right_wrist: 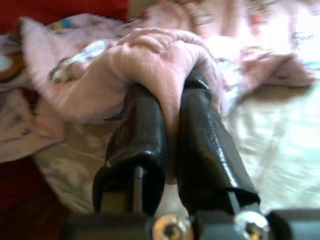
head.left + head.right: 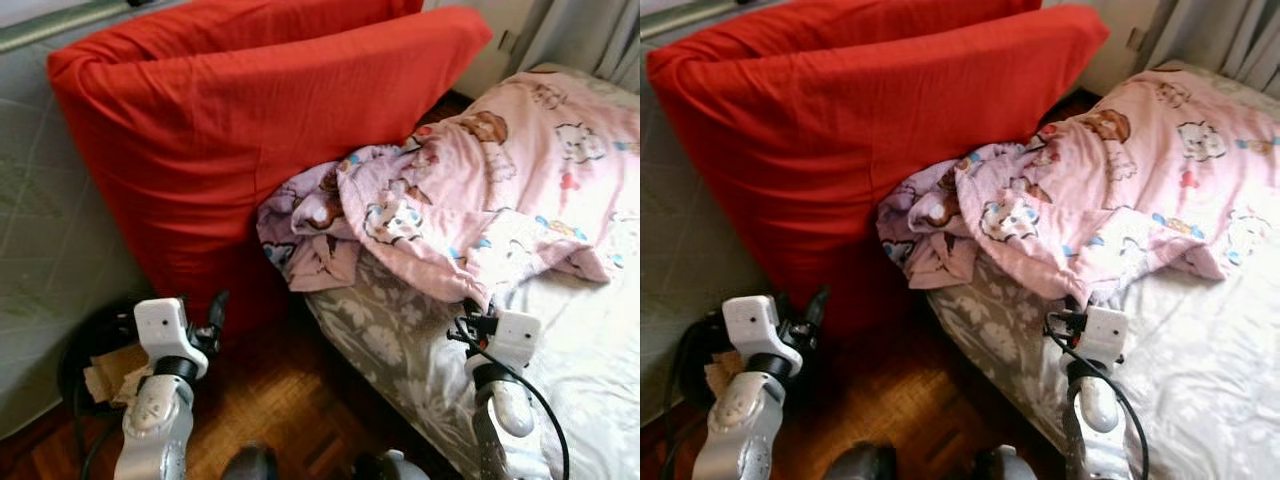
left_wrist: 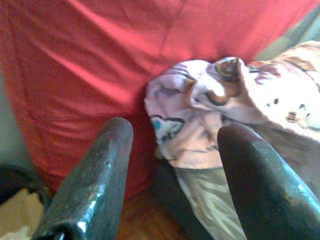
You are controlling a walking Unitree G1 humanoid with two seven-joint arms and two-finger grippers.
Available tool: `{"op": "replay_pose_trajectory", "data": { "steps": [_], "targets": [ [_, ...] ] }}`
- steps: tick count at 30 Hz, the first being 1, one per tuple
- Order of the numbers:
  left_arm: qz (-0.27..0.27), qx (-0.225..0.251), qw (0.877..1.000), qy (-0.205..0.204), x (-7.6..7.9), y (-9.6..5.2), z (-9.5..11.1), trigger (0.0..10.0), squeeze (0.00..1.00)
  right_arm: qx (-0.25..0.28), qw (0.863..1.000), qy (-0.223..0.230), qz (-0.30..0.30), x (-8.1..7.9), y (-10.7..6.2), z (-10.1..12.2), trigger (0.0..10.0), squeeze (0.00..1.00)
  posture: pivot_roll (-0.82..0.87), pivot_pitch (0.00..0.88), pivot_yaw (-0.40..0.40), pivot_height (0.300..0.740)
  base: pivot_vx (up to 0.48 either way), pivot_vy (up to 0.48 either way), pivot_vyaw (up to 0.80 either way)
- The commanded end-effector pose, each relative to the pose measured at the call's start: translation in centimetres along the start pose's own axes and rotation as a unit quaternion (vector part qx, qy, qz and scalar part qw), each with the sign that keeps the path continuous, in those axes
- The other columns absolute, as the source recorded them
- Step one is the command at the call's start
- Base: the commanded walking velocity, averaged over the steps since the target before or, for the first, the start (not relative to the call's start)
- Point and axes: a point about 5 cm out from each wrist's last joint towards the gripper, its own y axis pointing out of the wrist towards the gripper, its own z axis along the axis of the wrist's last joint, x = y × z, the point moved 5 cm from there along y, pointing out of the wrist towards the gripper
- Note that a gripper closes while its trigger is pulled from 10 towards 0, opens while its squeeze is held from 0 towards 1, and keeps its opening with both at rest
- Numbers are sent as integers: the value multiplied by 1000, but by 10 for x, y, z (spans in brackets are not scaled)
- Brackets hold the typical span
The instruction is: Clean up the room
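Note:
A pink cartoon-print blanket (image 2: 500, 190) lies crumpled across the bed, one corner (image 2: 310, 235) hanging over the bed's edge beside the red cushion. My right gripper (image 1: 170, 107) is shut on a fold of that blanket (image 1: 160, 55) near its front hem; its wrist (image 2: 505, 340) sits over the mattress. My left gripper (image 3: 175, 145) is open and holds nothing. It hovers high over the floor, pointing at the red cushion (image 3: 100, 65) and the hanging blanket corner (image 3: 195, 115), apart from both. Its wrist (image 2: 165, 335) is at the lower left.
A big red cushion (image 2: 240, 130) leans against the grey wall-side mattress (image 2: 50, 250), left of the bed. The bed sheet (image 2: 590, 350) is white with a grey floral edge. A cardboard scrap (image 2: 105, 375) lies in a round black bin on the wooden floor (image 2: 270, 400). Curtains (image 2: 590, 35) hang at the far right.

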Motion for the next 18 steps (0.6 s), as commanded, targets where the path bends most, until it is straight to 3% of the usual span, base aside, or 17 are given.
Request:
{"op": "replay_pose_trajectory", "data": {
  "steps": [1,18],
  "targets": [
    [4,-4,1000,6,-5,-4,-2,10000,0,1,1000,0,-1,0,-2,0,10000,0,101,194,-54,740,-319,0,0],
    [7,-6,1000,7,-6,-4,-2,10000,0,21,1000,-3,19,-10,-4,10,10000,0,100,203,-57,740,-321,0,0]
  ]
}}
